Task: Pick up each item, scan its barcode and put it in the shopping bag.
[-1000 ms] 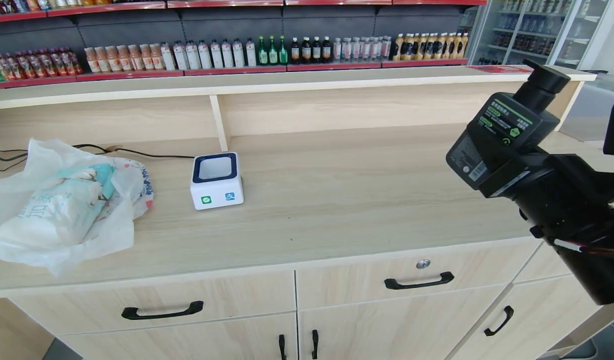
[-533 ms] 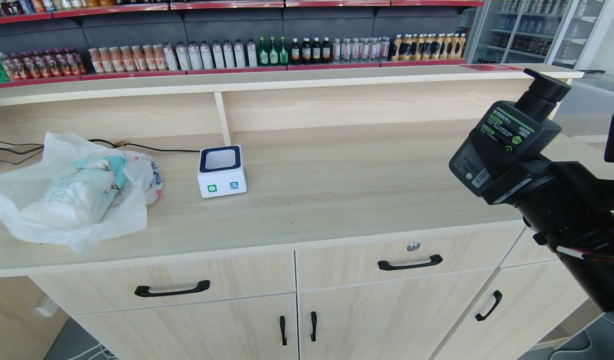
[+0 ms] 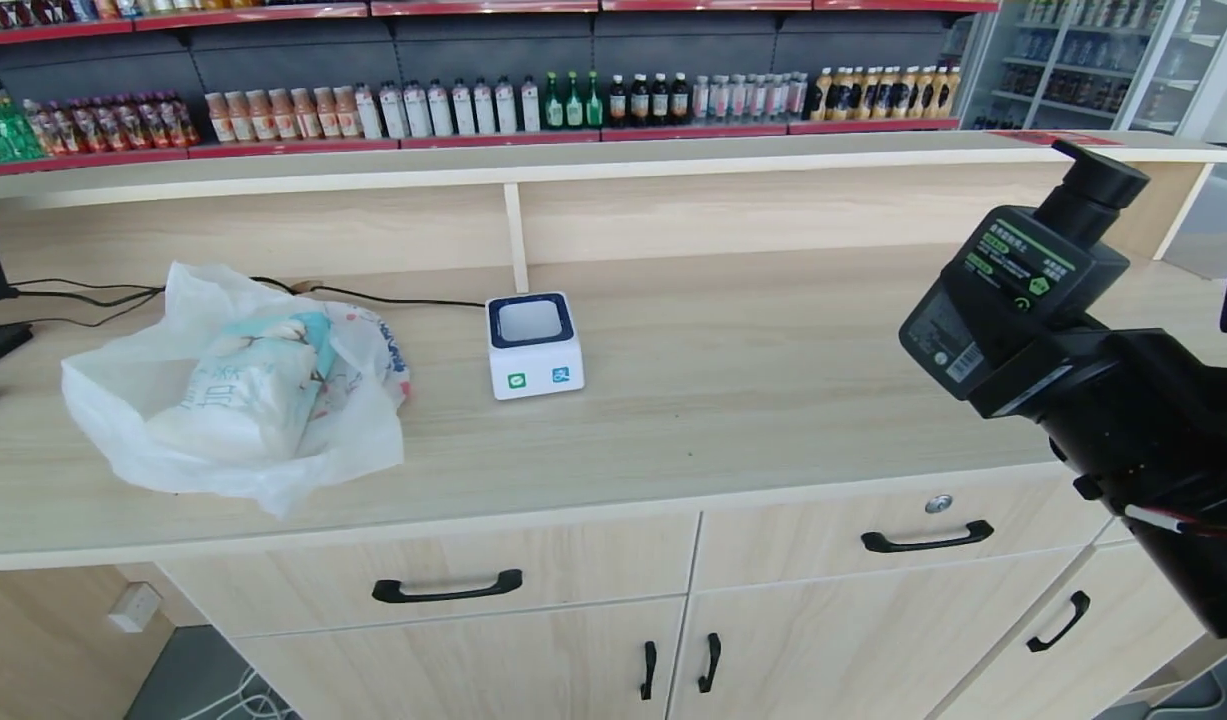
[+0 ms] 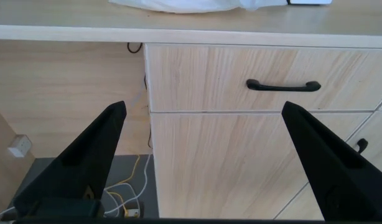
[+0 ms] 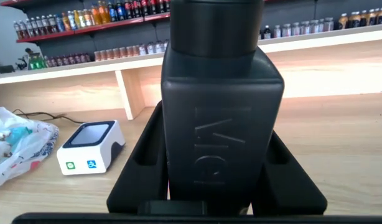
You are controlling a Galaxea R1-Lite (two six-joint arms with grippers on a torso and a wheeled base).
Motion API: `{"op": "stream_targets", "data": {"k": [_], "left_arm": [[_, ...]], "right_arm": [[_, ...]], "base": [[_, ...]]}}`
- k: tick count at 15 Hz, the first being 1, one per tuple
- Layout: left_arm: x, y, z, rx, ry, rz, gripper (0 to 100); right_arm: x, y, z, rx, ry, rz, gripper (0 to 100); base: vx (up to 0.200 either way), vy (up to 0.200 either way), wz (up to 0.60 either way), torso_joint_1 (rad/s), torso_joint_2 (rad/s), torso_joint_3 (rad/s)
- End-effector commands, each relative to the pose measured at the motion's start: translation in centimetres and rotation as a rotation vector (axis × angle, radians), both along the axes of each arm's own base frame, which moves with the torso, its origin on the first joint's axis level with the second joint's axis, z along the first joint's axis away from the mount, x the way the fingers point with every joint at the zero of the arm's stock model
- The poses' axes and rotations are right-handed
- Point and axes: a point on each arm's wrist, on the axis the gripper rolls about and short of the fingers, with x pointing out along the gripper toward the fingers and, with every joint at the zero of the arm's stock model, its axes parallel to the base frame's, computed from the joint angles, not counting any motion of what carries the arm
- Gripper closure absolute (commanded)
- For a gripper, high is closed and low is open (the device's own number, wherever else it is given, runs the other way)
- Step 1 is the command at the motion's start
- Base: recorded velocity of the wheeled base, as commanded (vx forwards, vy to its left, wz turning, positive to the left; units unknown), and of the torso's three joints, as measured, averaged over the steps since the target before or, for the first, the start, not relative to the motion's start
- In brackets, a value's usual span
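Note:
My right gripper (image 3: 1023,375) is shut on a black bottle (image 3: 1023,275) with a green label and a black cap, held in the air over the counter's right end. The same black bottle (image 5: 219,118) stands between the two fingers in the right wrist view. A white barcode scanner (image 3: 533,345) with a dark blue rim sits mid-counter; the scanner (image 5: 91,148) lies well off to the bottle's side. A white plastic shopping bag (image 3: 238,385) lies at the left with a pale packet inside. My left gripper (image 4: 203,155) hangs open below the counter edge, facing the cabinet front.
The wooden counter (image 3: 753,400) has a raised back ledge and a thin upright divider (image 3: 515,235) behind the scanner. Black cables (image 3: 83,295) run along the back left. Drawers with black handles (image 3: 928,540) sit below. Shelves of bottles (image 3: 573,100) line the far wall.
The whole head view has shifted, so the camera moved; bag and scanner now appear further right. The bottle stays held in the right gripper at much the same place.

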Motion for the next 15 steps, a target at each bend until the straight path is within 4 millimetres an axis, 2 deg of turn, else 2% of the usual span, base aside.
{"op": "stream_targets", "data": {"k": [1, 15], "left_arm": [[0.00, 0.00, -0.02, -0.002, 0.000, -0.001, 0], [0.00, 0.00, -0.02, -0.002, 0.000, -0.001, 0]], "right_arm": [[-0.06, -0.02, -0.04, 0.000, 0.001, 0.001, 100], [-0.10, -0.03, -0.04, -0.004, -0.001, 0.002, 100]], "base": [[0.000, 0.200, 0.00, 0.002, 0.00, 0.002], [0.000, 0.200, 0.00, 0.003, 0.00, 0.003]]}}
